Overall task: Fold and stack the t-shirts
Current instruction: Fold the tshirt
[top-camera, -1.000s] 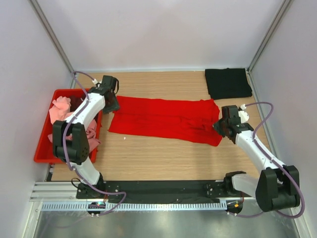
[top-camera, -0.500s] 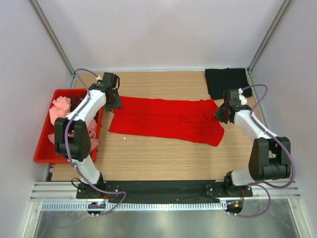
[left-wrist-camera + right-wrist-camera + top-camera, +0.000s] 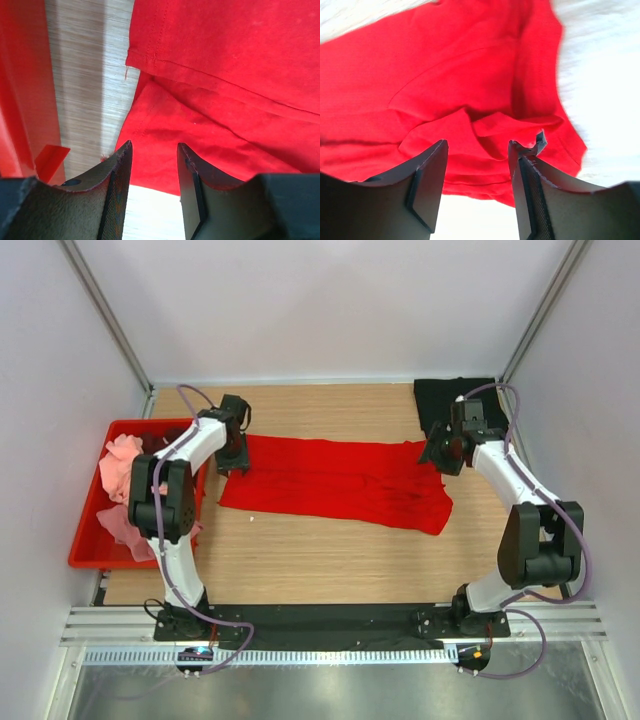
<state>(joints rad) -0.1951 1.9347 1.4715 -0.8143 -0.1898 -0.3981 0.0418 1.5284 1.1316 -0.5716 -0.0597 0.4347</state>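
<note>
A bright red t-shirt (image 3: pixel 335 480) lies folded into a long band across the middle of the table. My left gripper (image 3: pixel 237 458) hovers open over its left end, where a sleeve fold (image 3: pixel 165 130) shows beyond the empty jaws (image 3: pixel 154 145). My right gripper (image 3: pixel 437 452) hangs open over the band's far right corner, its jaws (image 3: pixel 477 145) empty above rumpled red cloth (image 3: pixel 485 100). A black t-shirt (image 3: pixel 432 405) lies folded at the back right. Pink t-shirts (image 3: pixel 120 465) are heaped in the crate.
A rigid red plastic crate (image 3: pixel 85 560) stands at the left table edge, its wall (image 3: pixel 20 100) close beside my left gripper. Grey walls enclose the table on three sides. Bare wood (image 3: pixel 320 560) lies in front of the red t-shirt.
My right gripper has moved from the red t-shirt's right edge toward the back and opened, leaving the cloth lying. The left gripper has shifted slightly right.
</note>
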